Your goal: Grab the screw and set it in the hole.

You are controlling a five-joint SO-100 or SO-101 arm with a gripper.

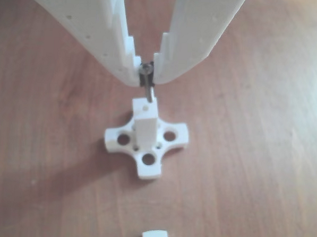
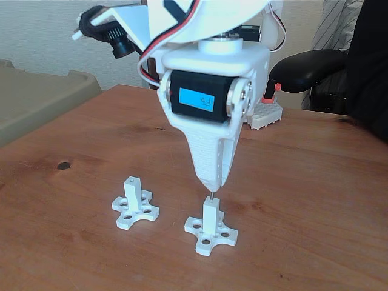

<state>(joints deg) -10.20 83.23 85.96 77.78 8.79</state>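
Pinching the thin, stiff screw (image 1: 147, 86) by its head, the gripper (image 1: 145, 70) holds it tight; it looks light and slippery, tip at the hole (image 1: 148, 103).

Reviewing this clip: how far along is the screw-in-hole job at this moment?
Done: the claw is shut on the screw, lifted and held upright over the nearer post. In hand: the screw's tip sits at the hole in the post's top face; whether it has entered is hard to tell. Left: seat it fully and open the claw. The other post stands untouched.
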